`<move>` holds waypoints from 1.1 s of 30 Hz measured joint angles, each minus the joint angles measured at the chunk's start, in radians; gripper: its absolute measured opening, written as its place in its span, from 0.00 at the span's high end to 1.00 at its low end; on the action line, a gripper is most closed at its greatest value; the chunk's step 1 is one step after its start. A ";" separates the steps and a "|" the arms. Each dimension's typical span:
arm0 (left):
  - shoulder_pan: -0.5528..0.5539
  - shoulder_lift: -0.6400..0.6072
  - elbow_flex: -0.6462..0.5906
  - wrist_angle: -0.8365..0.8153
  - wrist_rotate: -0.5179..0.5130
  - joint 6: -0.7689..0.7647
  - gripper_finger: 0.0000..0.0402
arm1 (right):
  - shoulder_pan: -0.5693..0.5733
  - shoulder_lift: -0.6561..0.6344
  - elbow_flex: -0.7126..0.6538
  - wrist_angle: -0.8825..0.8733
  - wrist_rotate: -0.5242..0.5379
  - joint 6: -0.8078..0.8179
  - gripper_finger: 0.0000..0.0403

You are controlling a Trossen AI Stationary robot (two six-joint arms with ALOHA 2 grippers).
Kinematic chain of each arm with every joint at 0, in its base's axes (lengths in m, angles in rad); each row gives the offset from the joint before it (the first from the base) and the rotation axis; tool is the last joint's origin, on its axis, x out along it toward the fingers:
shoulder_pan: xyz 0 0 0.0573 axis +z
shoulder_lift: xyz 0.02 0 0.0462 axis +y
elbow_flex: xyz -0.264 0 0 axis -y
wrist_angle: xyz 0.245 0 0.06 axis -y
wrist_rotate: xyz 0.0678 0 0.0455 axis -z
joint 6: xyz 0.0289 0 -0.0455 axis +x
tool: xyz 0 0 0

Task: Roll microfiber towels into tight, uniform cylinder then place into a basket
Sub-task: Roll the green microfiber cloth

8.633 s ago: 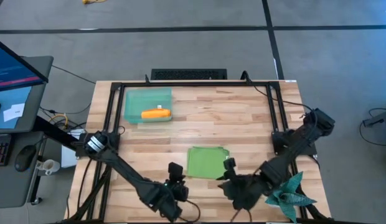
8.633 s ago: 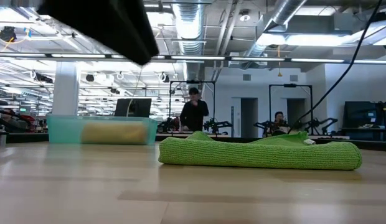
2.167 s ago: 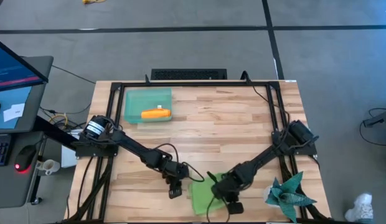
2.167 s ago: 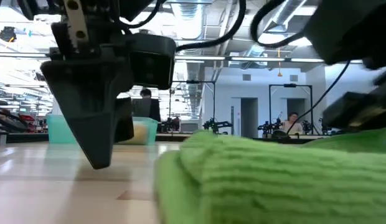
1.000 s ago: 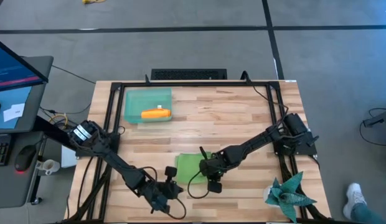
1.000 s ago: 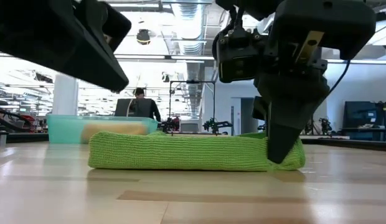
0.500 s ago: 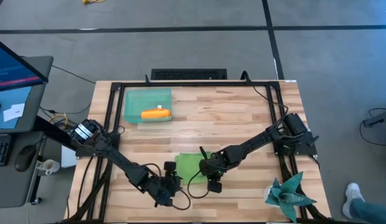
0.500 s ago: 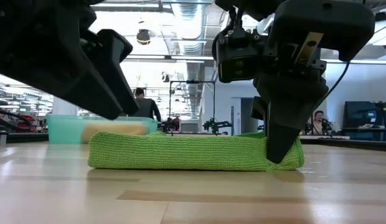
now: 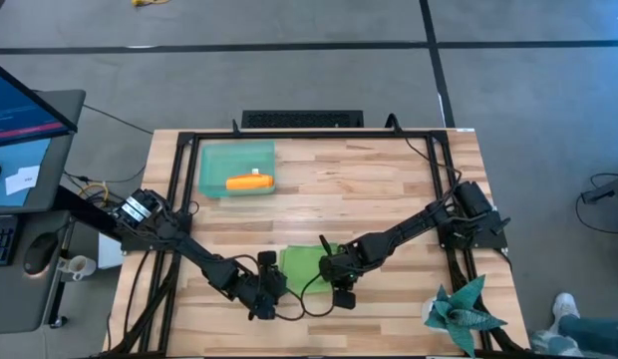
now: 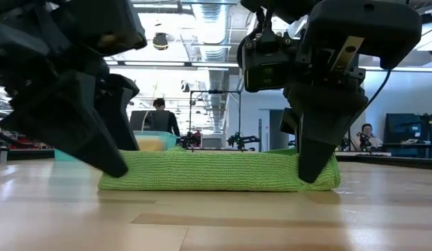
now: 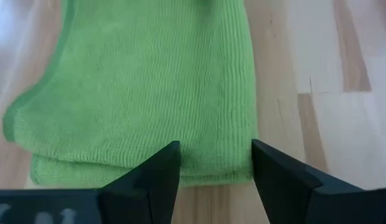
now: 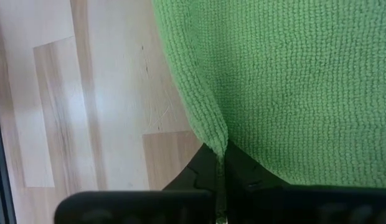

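Observation:
The lime green towel [image 9: 301, 265] lies folded into a flat band on the table; it also shows in the low view [image 10: 216, 171]. My right gripper [image 9: 339, 288] stands at its near right corner, shut on the cloth. My left gripper [image 9: 266, 290] is open and low at the towel's left end [image 10: 108, 157]. In the left wrist view its fingertips [image 11: 215, 165] stand on either side of the towel's folded near edge [image 11: 211, 168]. The orange towel [image 9: 249, 182] lies rolled up in the teal basket [image 9: 211, 160] at the far left. My right gripper pinches a raised ridge of the towel's edge [image 12: 214, 137] between its two fingers [image 12: 243, 171], at the towel's near right corner. The fingers point down [image 10: 315, 164]. The rest of the towel lies flat on the table. Of my left gripper, I cannot tell whether its fingers touch the cloth.
A spiky teal star-shaped object [image 9: 459, 309] lies at the near right corner. A black frame [image 9: 309, 135] runs round the table's edges. Bare wood lies between the towel and the basket. People show in the room behind [image 10: 159, 118].
My left gripper has come down to the green towel's left end. My right gripper has come down and shut on the towel's edge.

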 joint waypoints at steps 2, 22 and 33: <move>0.004 0.000 -0.012 0.015 0.017 0.005 0.55 | 0.000 0.000 0.000 0.000 0.000 0.000 0.94; 0.012 0.000 -0.037 0.316 0.340 -0.295 0.98 | 0.065 -0.001 0.003 -0.004 -0.276 -0.011 0.95; 0.056 -0.001 -0.036 0.158 0.338 -0.431 0.98 | 0.002 0.002 0.002 -0.015 -0.314 0.170 0.95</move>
